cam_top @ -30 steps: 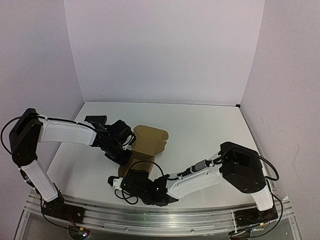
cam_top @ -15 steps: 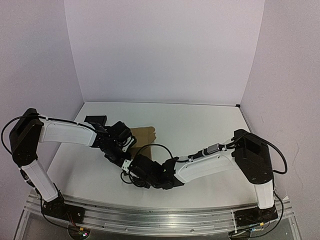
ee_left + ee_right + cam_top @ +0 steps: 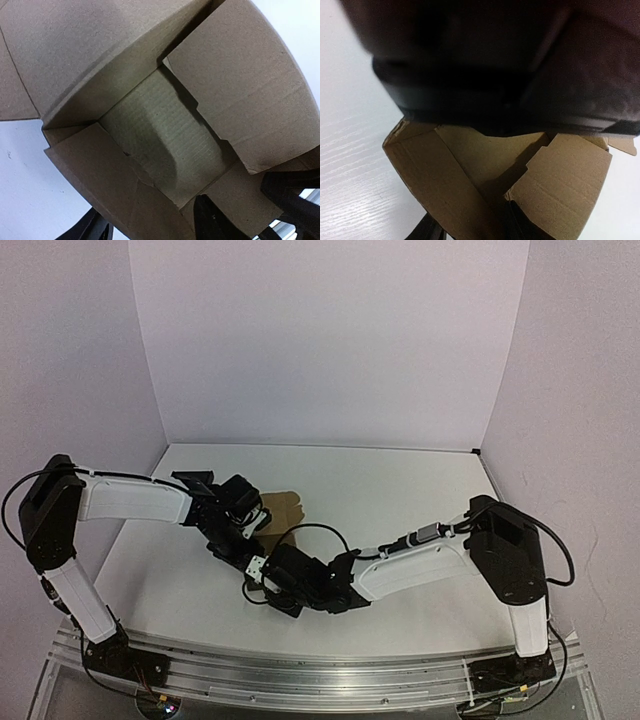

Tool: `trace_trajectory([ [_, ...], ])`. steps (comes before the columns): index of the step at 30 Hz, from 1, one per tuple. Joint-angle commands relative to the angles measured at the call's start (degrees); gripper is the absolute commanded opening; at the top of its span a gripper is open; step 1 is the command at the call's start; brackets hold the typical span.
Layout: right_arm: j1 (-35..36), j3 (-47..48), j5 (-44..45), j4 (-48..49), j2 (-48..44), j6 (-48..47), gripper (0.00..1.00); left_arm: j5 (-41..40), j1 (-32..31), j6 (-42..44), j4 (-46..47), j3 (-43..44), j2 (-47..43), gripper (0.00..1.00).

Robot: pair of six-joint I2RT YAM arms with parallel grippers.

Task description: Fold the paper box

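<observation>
The paper box (image 3: 283, 508), half-formed brown corrugated cardboard with ribbed walls and notched flaps, sits left of centre on the smooth white counter (image 3: 420, 500). The left fingers (image 3: 212, 224) stand spread astride a wall; whether the right fingers (image 3: 517, 226) pinch theirs I cannot tell.

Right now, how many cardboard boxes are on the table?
1. The paper box stands left of centre on the table, between the ends of the left arm and the right arm, which cover most of it. The arms could hide another.
</observation>
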Motion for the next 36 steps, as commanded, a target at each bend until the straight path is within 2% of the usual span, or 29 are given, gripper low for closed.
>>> trace_trajectory([
  [1, -0.83, -0.72, -2.92, -0.13, -2.76, 2.39, 0.37, 3.44, 1.06, -1.10, -2.81, 3.64, -0.15, 0.57],
  [6, -0.84, -0.42, -4.72, -0.35, -2.34, 1.32, 0.35, 5.88, 3.14, -2.09, -4.49, 4.17, -0.73, 0.65],
  [12, -0.84, -0.64, -6.19, -0.95, -1.86, 0.50, 0.33, 12.43, 7.91, -1.91, -4.81, 5.31, -2.36, 0.77],
  [17, -0.84, -0.23, -7.43, -1.71, -1.34, -0.09, 0.32, 19.51, 10.26, -1.37, -2.48, 5.77, -3.47, 0.83],
  [19, -0.84, -0.13, -7.86, -2.07, -1.38, -0.17, 0.31, 21.82, 11.53, -1.84, -0.34, 5.56, -3.98, 0.84],
  [25, -0.84, -0.79, -9.69, -2.64, -1.73, -1.19, 0.31, 28.85, 21.45, -6.79, 8.51, 4.60, -0.49, 0.85],
  [33, -0.84, -1.06, -10.19, -2.73, -1.86, -1.91, 0.31, 38.96, 22.28, -7.39, 20.93, 1.94, 4.63, 0.85],
  [36, -0.84, -1.00, -10.48, -2.77, -1.94, -2.22, 0.31, 38.32, 22.28, -9.29, 22.27, 2.03, 6.35, 0.75],
])
